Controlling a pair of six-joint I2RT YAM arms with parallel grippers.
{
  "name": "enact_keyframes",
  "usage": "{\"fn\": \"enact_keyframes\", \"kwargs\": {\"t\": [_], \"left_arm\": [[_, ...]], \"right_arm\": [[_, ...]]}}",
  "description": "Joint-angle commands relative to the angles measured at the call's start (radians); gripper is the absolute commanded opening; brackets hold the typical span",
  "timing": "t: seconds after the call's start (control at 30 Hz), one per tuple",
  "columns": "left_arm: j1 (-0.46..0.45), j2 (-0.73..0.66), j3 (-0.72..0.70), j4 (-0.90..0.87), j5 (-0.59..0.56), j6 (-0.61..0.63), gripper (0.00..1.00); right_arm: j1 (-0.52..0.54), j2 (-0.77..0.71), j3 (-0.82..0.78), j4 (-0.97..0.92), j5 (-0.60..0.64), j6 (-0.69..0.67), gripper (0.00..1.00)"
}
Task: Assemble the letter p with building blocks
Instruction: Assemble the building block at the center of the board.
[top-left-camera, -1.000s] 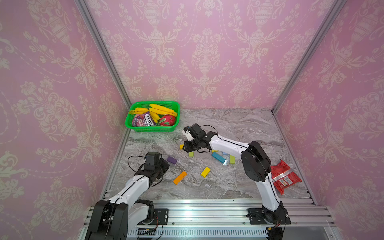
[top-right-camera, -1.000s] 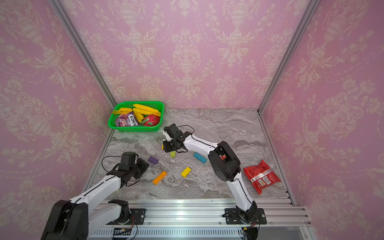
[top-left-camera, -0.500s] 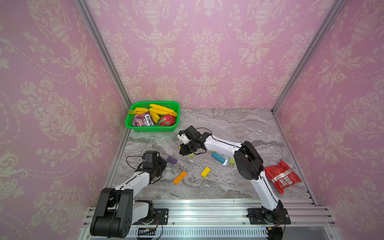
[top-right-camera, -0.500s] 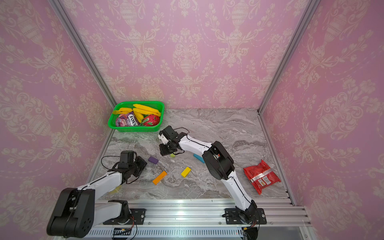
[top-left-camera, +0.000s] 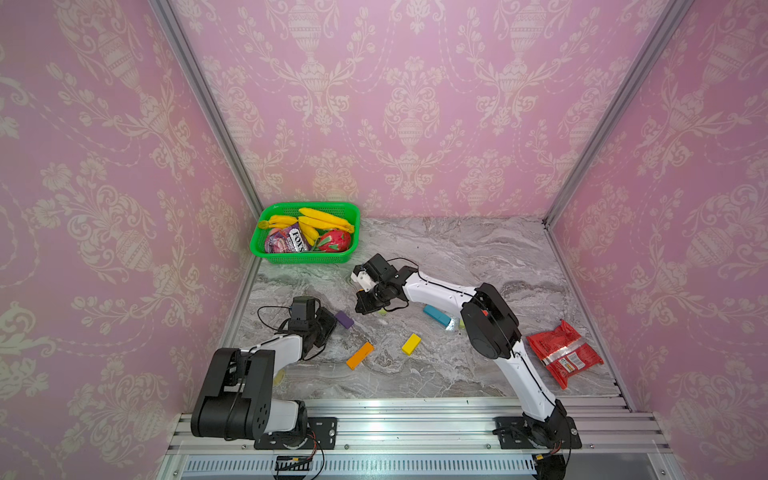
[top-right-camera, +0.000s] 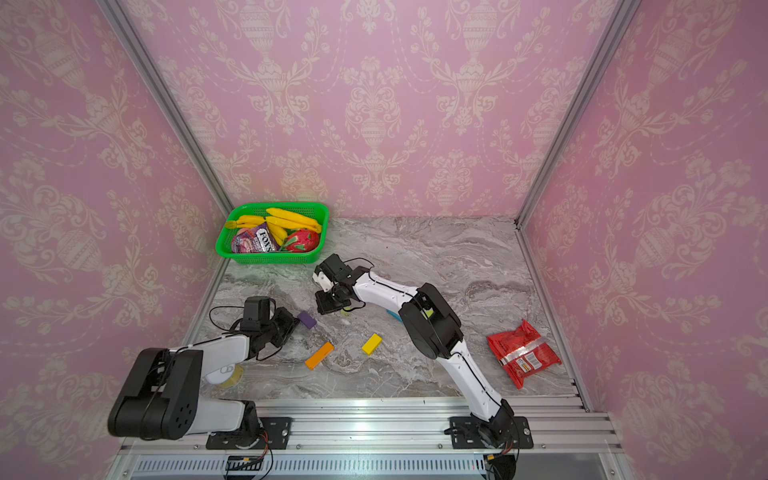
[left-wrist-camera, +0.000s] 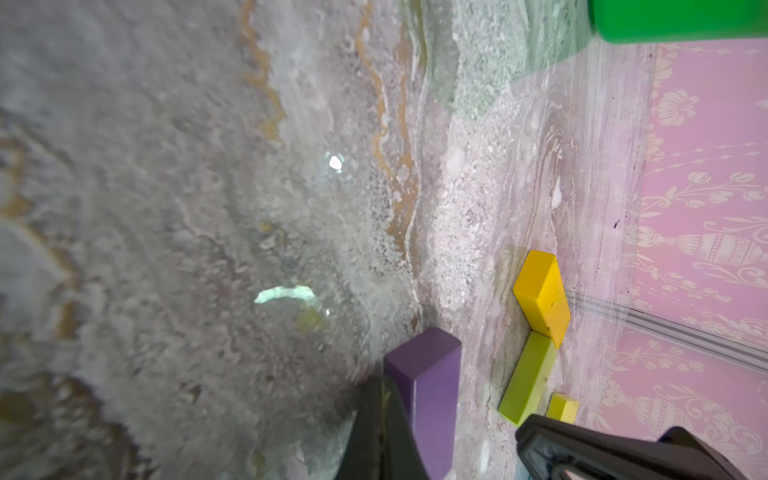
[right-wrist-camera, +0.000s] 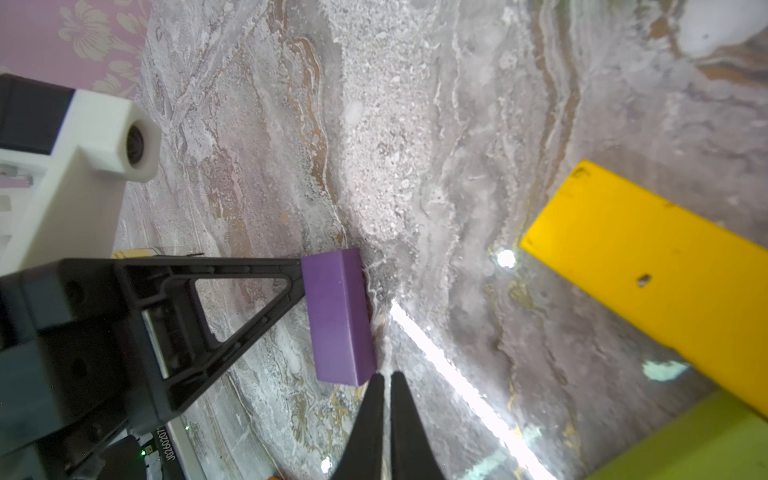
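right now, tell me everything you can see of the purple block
The purple block is a small rectangular brick, one solid colour, matte, smooth-faced, with crisp edges. It lies on the grey marble table, apart from the other blocks. The shut left tool has its tip against one long side near an end; the shut right tool points at the other end, contact unclear.

Pink wallpaper (top-left-camera: 415, 104) with a pale cream damask all round, table (top-left-camera: 457, 257) in grey veined marble; there's a purple block (top-left-camera: 344, 319), an orange block (top-left-camera: 360, 355), a yellow block (top-left-camera: 411, 344), a teal block (top-left-camera: 436, 314); the basket (top-left-camera: 303, 259) is bright green, bananas (top-left-camera: 326, 218) yellow, snack packet (top-left-camera: 564, 353) red, arms (top-left-camera: 432, 291) white and black
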Motion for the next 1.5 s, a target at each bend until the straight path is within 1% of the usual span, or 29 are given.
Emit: {"fn": "enact_keyframes", "kwargs": {"t": [0.0, 0.1, 0.3, 0.4, 0.53, 0.7, 0.8, 0.87, 1.0, 1.1, 1.3, 1.47], "left_arm": [[0.007, 0.043, 0.013, -0.005, 0.022, 0.026, 0.00], [0.006, 0.100, 0.031, 0.029, 0.058, 0.031, 0.00], [0.001, 0.253, 0.087, 0.129, 0.144, 0.023, 0.00], [-0.006, 0.291, 0.087, 0.181, 0.161, 0.010, 0.00], [-0.008, 0.233, 0.061, 0.153, 0.110, 0.030, 0.00], [-0.011, 0.100, 0.096, -0.099, 0.001, 0.185, 0.00], [-0.012, 0.044, 0.106, -0.193, -0.014, 0.249, 0.00], [-0.019, 0.031, 0.116, -0.234, -0.015, 0.282, 0.00], [-0.041, 0.087, 0.164, -0.285, 0.014, 0.349, 0.00], [-0.053, 0.138, 0.171, -0.237, 0.072, 0.333, 0.00], [-0.122, 0.184, 0.206, -0.211, 0.064, 0.311, 0.00], [-0.145, 0.219, 0.244, -0.211, 0.057, 0.307, 0.00]], "right_arm": [[0.013, 0.058, 0.054, -0.045, -0.024, -0.007, 0.10], [0.016, 0.064, 0.062, -0.061, -0.016, -0.006, 0.10], [0.015, 0.032, 0.007, -0.076, 0.020, -0.007, 0.11], [0.014, 0.006, -0.036, -0.073, 0.047, -0.001, 0.11], [0.011, -0.023, -0.086, -0.061, 0.076, 0.009, 0.11], [0.011, -0.026, -0.096, -0.053, 0.076, 0.023, 0.12], [0.011, -0.021, -0.094, -0.048, 0.075, 0.029, 0.12], [0.009, -0.020, -0.095, -0.039, 0.074, 0.033, 0.12], [0.009, -0.002, -0.080, -0.031, 0.065, 0.044, 0.12], [0.009, 0.008, -0.071, -0.033, 0.063, 0.051, 0.12], [0.005, 0.000, -0.075, -0.049, 0.086, 0.056, 0.12], [-0.003, -0.025, -0.116, -0.044, 0.098, 0.063, 0.12]]}}
